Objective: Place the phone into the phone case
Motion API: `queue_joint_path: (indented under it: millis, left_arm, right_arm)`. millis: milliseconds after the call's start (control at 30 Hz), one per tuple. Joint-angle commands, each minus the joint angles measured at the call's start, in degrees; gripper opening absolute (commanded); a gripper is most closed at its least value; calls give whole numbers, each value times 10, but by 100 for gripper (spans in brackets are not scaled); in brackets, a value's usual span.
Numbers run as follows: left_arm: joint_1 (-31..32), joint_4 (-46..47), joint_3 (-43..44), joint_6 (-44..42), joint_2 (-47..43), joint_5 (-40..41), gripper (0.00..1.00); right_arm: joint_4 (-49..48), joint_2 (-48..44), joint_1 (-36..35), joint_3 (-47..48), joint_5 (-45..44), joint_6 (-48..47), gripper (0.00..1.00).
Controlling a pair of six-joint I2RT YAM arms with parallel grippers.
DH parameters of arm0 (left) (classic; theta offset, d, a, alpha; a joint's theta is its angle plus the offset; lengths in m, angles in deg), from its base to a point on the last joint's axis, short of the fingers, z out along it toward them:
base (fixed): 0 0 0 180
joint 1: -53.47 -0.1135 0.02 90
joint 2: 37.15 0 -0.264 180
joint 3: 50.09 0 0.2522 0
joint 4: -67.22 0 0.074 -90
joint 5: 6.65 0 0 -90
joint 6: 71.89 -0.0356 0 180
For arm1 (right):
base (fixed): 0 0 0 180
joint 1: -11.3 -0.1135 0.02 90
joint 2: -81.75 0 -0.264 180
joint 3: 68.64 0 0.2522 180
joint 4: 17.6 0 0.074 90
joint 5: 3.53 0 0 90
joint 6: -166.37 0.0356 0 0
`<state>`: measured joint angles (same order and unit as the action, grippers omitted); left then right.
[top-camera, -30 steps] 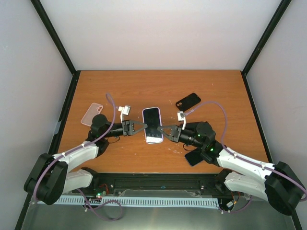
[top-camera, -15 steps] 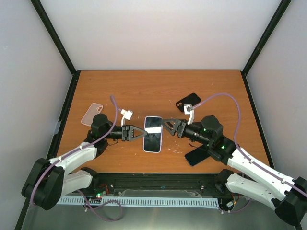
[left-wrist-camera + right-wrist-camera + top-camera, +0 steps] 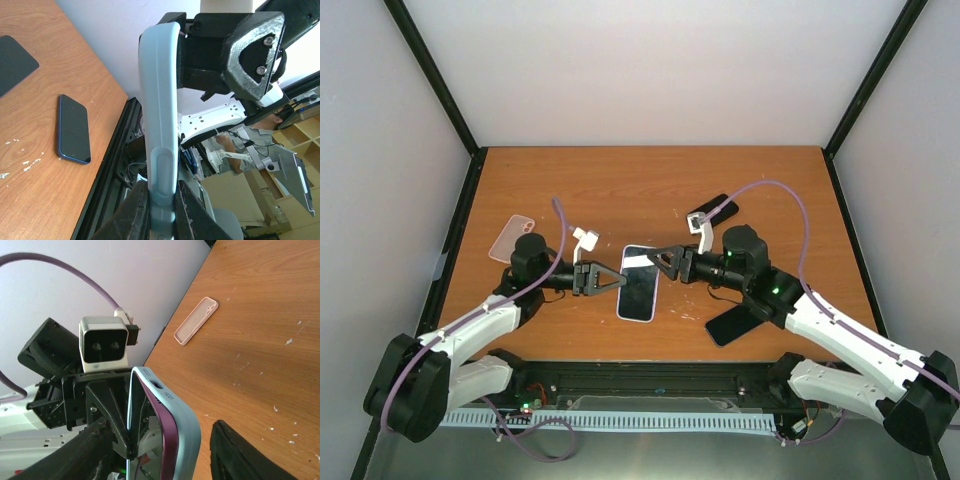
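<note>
While the left pincer (image 3: pixel 613 279) pinches the pale blue phone case (image 3: pixel 159 100) by one long edge, the right pincer (image 3: pixel 658 262) stands spread about the opposite side.
Seen from above, the purple-edged phone (image 3: pixel 638 290) in its case sits screen-up between both arms, over the near middle of the brown wooden table (image 3: pixel 650 185). A clear pink case (image 3: pixel 511 238) lies far left, a black case (image 3: pixel 712 210) behind the right arm, and a dark blue phone (image 3: pixel 735 322) beside that arm. At the left wrist, both fingers (image 3: pixel 137 210) press the case's rim and the shell rises edge-on from them; the dark blue phone (image 3: pixel 74 129) lies flat to the left. At the right wrist, the purple edge (image 3: pixel 162 415) sits inside the blue shell, between two black fingers (image 3: pixel 235 450). A gap shows beside the right-hand one.
</note>
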<state>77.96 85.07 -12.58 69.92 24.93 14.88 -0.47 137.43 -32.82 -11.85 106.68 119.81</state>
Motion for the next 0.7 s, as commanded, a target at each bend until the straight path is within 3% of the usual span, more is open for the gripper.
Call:
queue_joint_path:
  millis: [0,33,200,467,533,667]
  left_arm:
    - [0,16,37,-22,-6,-12,0]
    - [1,13,38,-23,-5,-10,0]
    - [1,-74,61,-64,7,32,0]
    - [0,-153,93,-94,56,52,0]
    - [0,-150,92,-91,55,53,0]
    - [0,-106,88,-52,45,56,0]
  right_arm:
    - [-5,7,-2,8,29,-13,49]
    - [-5,6,-2,8,29,-13,45]
    - [-7,0,-2,5,5,-16,4]
    - [6,10,-2,6,-20,-33,3]
    - [10,9,-2,5,-20,-34,10]
    - [11,5,-2,-9,4,-30,55]
